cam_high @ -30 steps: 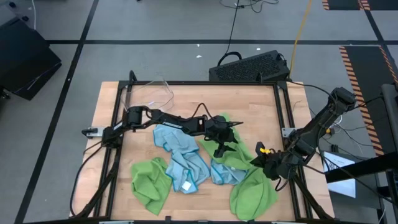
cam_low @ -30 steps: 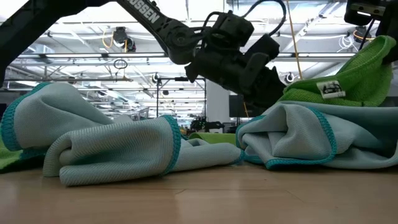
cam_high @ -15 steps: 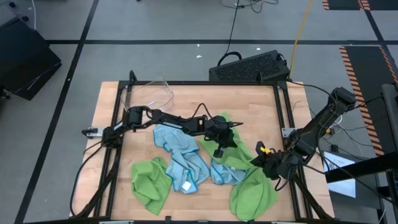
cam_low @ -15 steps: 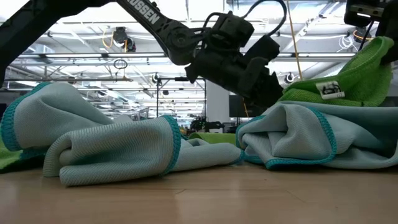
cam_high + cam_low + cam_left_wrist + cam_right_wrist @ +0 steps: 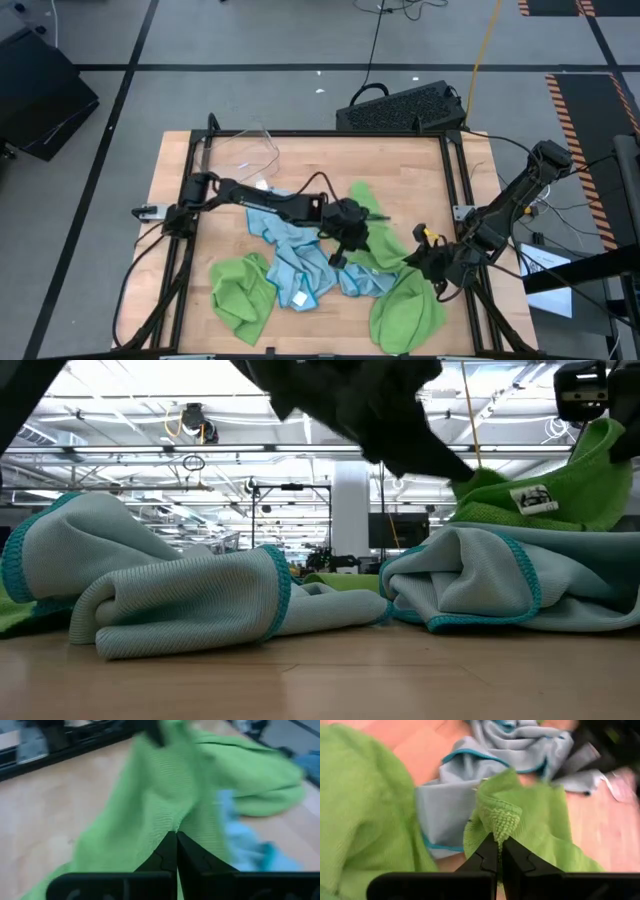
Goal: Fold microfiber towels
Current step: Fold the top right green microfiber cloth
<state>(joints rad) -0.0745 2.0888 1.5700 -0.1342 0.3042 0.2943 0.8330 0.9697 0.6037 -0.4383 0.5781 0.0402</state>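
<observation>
Several microfiber towels lie heaped on the wooden table: light blue ones (image 5: 290,245) in the middle, a lime green one (image 5: 245,290) at the near left and another (image 5: 405,305) at the near right. A third green towel (image 5: 378,220), with a white tag (image 5: 530,500), lies over a blue towel (image 5: 480,585). My left gripper (image 5: 337,257) is shut on this green towel at mid-table. My right gripper (image 5: 420,260) is shut on green cloth at the near right. My left gripper pinches a gathered ridge of the green towel (image 5: 172,822) between its two fingers, slanting down from the table's left side. The cloth rises to the fingers, while the rest lies on the table and on the blue towel. My right gripper pinches a bunched fold of green towel (image 5: 501,820) between its two fingers, slanting down from the table's right side. The fold stands up from the fingers; the cloth beyond it spreads over a blue towel (image 5: 445,800) and the wood.
A clear plastic bin (image 5: 255,150) stands at the far left of the table. Bare wood (image 5: 400,165) shows along the far side. A black metal frame (image 5: 455,200) edges the table, and a black grid-topped box (image 5: 405,105) sits on the floor behind.
My left gripper has shut on the green towel, then gone up and toward the table's near edge, pulling a ridge of the cloth up with it. The other towels have stayed where they were.
</observation>
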